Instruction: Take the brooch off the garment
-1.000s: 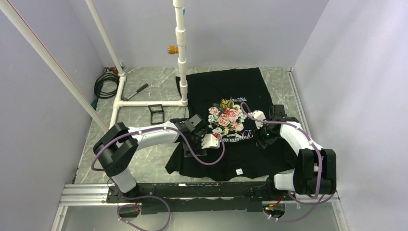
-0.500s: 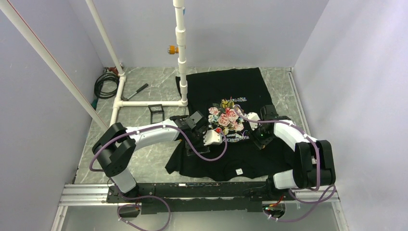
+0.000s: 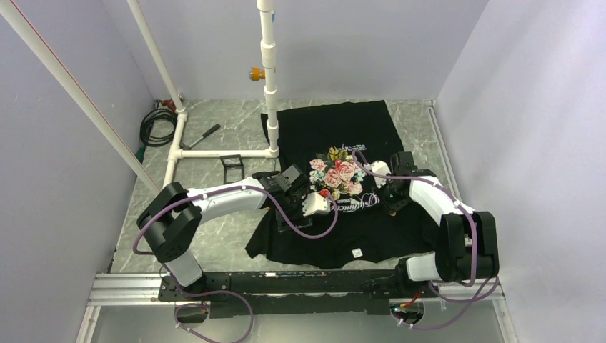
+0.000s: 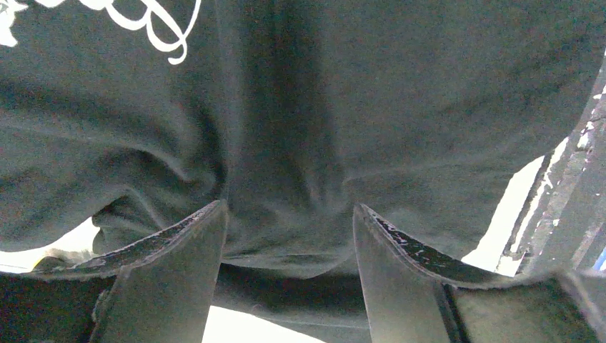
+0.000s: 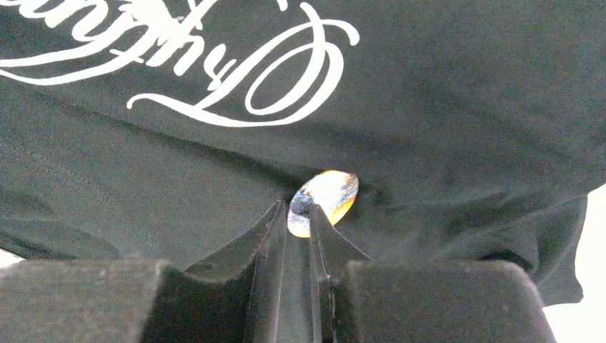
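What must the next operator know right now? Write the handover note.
Left gripper: jaws open, straddling a fold of the garment, not closed on it.
Right gripper: jaws closing on the lower edge of the brooch.
The brooch sits against the black fabric and is not visibly free of it.
Done: the brooch is reached.
Left: probably hold the cloth down with the left arm, then pull the brooch clear with the right.
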Available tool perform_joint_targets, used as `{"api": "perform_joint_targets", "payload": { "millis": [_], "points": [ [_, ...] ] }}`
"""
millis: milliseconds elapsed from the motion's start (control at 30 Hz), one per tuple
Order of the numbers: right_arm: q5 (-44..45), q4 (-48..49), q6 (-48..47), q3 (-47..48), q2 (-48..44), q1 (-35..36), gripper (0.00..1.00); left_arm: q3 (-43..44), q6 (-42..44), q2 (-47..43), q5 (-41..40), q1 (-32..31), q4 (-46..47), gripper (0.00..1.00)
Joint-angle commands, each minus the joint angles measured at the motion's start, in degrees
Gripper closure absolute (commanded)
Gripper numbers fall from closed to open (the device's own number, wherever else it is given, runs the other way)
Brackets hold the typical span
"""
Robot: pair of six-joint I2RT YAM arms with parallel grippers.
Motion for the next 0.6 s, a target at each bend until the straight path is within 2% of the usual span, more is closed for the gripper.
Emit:
{"api": "perform_joint_targets", "payload": {
  "millis": [0, 267, 367, 467, 567],
  "points": [
    [1.4, -0.1, 0.0, 2.8, -2.0, -2.1, 0.81, 1.3, -0.6, -0.9, 1.9, 0.0, 0.3, 0.3],
    [1.8, -1.3, -0.9, 4.8, -2.7, -4.0, 0.83, 1.3, -0.6, -0.6, 2.3, -0.1, 0.6, 0.3],
    [2.1, -1.5, -1.3, 5.4, -2.9, -5.7, 0.89, 1.5, -0.6, -0.2, 2.3, 0.0, 0.6, 0.3],
    [1.3, -1.9, -1.7, 5.8, -3.3, -5.9, 1.0, 1.4, -0.7, 0.1, 2.4, -0.1, 0.8, 0.31],
    [-0.3, -2.4, -1.9, 6.1, -4.0, -5.9, 1.0, 1.5, -0.8, 0.3, 2.3, 0.0, 0.8, 0.31]
  ]
}}
